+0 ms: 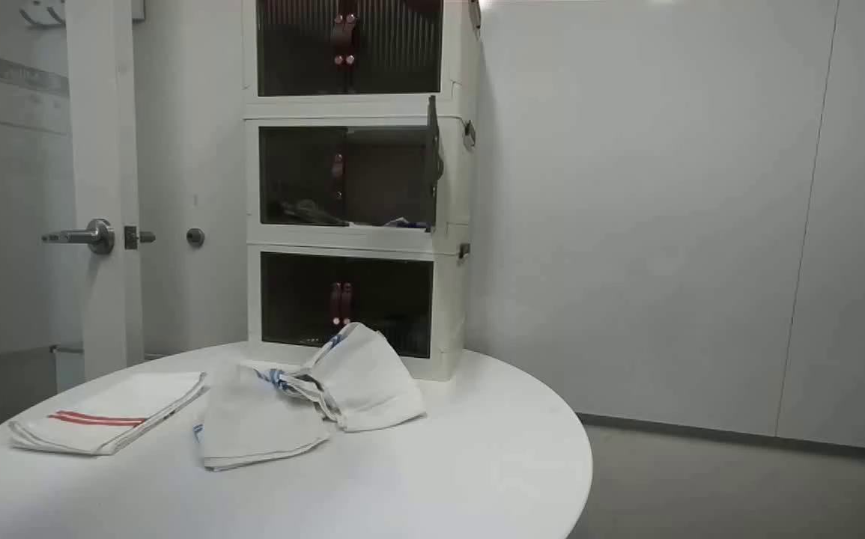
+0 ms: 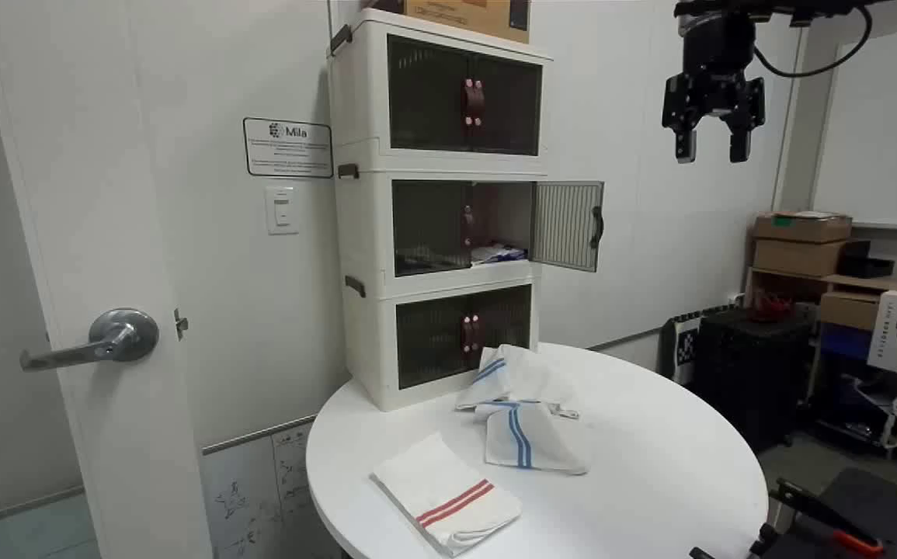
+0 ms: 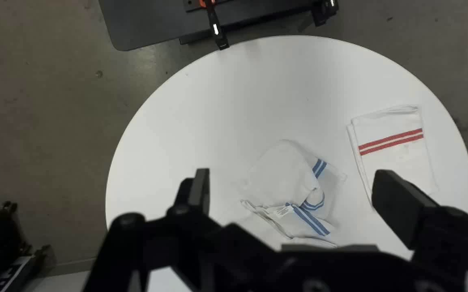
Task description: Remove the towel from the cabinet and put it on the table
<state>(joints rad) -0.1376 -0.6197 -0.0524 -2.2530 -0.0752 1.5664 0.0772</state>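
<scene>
A white cabinet (image 1: 451, 299) (image 2: 363, 225) of three stacked units stands at the back of the round white table (image 1: 477, 464) (image 2: 650, 466) (image 3: 217, 113). The middle unit's right door (image 1: 433, 165) (image 2: 568, 225) is open. White and blue cloth (image 2: 498, 253) lies inside. A crumpled white towel with blue stripes (image 1: 372, 382) (image 2: 549, 446) (image 3: 282, 174) lies on the table before the cabinet. A folded white towel with red stripes (image 1: 114, 412) (image 2: 452, 493) (image 3: 396, 158) lies beside it. My gripper (image 2: 712, 147) (image 3: 292, 176) is open and empty, pointing down high above the table.
The open door juts out from the cabinet front. A cardboard box (image 2: 467, 15) sits on the cabinet top. A room door with a lever handle (image 1: 80, 236) (image 2: 95, 341) stands beside the table. A dark stand with a clamp (image 3: 215, 28) is at the table edge.
</scene>
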